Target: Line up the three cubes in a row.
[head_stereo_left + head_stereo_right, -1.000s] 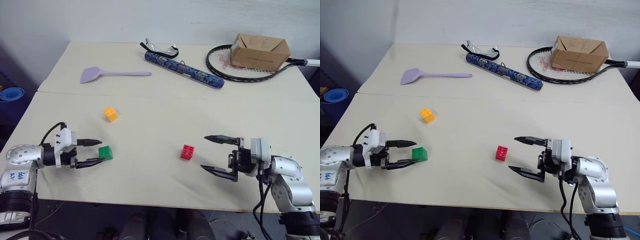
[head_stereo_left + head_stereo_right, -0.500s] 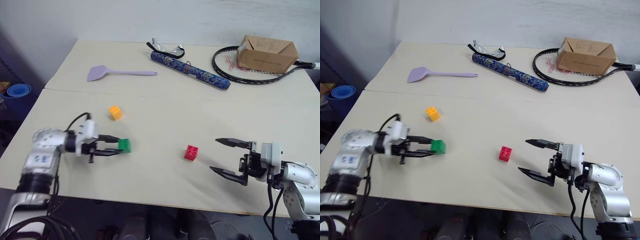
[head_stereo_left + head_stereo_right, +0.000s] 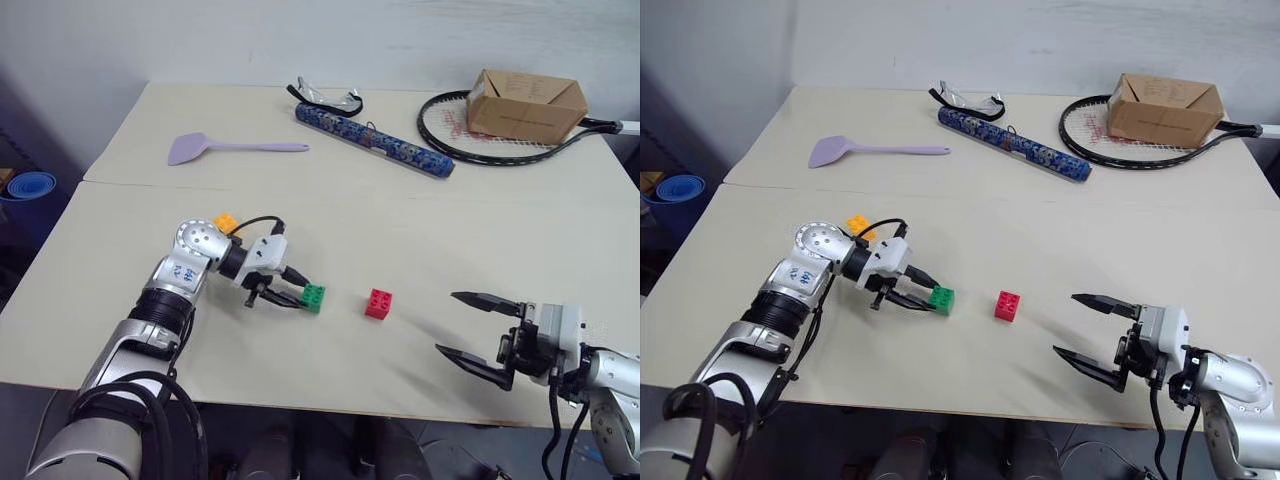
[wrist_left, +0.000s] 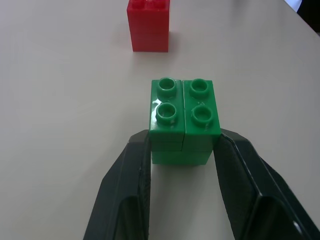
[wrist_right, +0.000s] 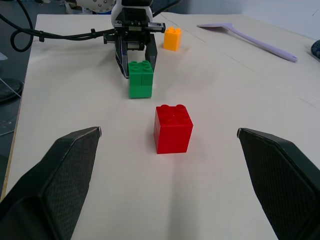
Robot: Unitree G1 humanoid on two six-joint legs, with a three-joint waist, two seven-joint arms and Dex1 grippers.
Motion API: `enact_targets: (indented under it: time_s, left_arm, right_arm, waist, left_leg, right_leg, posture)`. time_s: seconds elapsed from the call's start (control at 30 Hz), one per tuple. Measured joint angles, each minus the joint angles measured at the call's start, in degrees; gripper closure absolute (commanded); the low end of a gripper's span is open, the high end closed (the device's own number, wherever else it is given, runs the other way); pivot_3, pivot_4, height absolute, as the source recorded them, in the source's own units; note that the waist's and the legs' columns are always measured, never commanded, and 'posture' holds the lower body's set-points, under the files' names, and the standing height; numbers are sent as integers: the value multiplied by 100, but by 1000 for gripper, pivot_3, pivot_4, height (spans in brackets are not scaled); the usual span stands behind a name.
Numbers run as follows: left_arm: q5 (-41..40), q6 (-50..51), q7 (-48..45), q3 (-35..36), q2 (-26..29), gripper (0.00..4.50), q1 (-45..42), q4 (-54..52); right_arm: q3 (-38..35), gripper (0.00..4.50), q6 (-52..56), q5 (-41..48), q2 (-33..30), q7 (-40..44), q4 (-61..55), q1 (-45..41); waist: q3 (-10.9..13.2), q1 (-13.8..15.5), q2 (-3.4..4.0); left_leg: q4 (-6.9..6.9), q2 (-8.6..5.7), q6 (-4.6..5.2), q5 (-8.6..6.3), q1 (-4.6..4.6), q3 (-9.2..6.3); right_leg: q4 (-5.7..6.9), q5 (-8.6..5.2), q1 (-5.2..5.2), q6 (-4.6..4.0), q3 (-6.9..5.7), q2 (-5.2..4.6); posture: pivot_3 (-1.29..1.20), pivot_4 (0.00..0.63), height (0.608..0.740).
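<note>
Centrally, left end effector [image 3: 296,290] clamps green cube [image 3: 314,296]; right end effector [image 3: 478,331] gapes empty.

orange-yellow cube [image 3: 226,222] partly behind left arm, racket [image 3: 520,140] handle cut off at edge

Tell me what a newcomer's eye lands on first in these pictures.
The left gripper is clamped on the green cube near the table's middle, with the red cube close beside it, apart. The right gripper hangs wide open near the front edge, and the orange-yellow cube peeks from behind the left arm.
</note>
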Motion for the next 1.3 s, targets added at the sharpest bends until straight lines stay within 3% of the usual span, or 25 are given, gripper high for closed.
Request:
enact_targets:
  time_s: [0.23,0.43,0.57,0.77,0.87,0.93,1.0,1.1,1.3]
  left_arm:
    - [107,79,234,10,-23,3049,-40,69]
    - [45,359,281,110,85,1177,270,-271]
    - [-269,517,293,501,445,1177,680,-1052]
    - [-932,1042,523,1614,1408,1177,1885,-2206]
    - [-1402,1407,795,2601,1829,1011,3299,-2899]
    - [-1556,1572,1006,3072,1861,682,3800,-2976]
    - [-1883,1739,1689,4174,1568,67,4651,-3153]
    - [-2210,1928,2507,5253,1173,26,5370,-3197]
    - [-2257,1938,2867,5722,1142,26,5991,-3136]
  right_arm:
    - [16,0,-11,-7,122,-174,-132,67]
    - [75,0,-10,-18,133,-214,-115,-98]
    - [178,0,-9,-20,133,-171,4,-351]
    - [380,0,33,-24,132,-50,107,-593]
    - [541,0,-5,-25,282,-101,96,-882]
    - [589,0,-1,-19,364,-153,107,-958]
    - [688,0,16,28,589,-281,88,-1165]
    - [718,0,25,54,665,-353,86,-1222]
    - [820,0,132,57,697,-436,82,-1488]
  waist:
    - [2,6,-4]
    - [4,-12,-6]
    - [5,-25,-8]
    - [5,-66,-8]
    - [5,-138,-7]
    - [5,-146,-7]
    - [6,-165,-6]
    - [5,-132,-7]
    - [4,19,-9]
  left_leg:
    - [4,-4,3,1,-1,-4]
    - [4,-2,3,1,-2,-7]
    - [4,1,1,2,-2,-10]
    - [3,4,-1,0,-1,-15]
    - [0,9,-5,-5,0,-21]
    - [0,11,-7,-5,-1,-25]
    - [0,12,-8,-7,2,-27]
    - [0,13,-9,-11,0,-34]
    - [0,9,-23,-32,1,-38]
  right_leg:
    - [2,1,2,1,1,-22]
    - [1,1,1,1,4,-24]
    - [2,0,1,1,10,-28]
    - [-2,0,4,0,10,-34]
    - [-6,-1,4,-1,10,-37]
    - [-6,-1,4,-2,8,-36]
    - [-7,-1,6,-3,11,-37]
    - [-11,-2,8,-3,8,-38]
    - [-38,-3,9,-5,7,-46]
  posture:
    - [0,150,740]
    - [0,150,740]
    - [0,150,740]
    - [0,150,740]
    - [0,150,740]
    - [0,150,740]
    - [0,150,740]
    - [0,150,740]
    - [0,150,740]
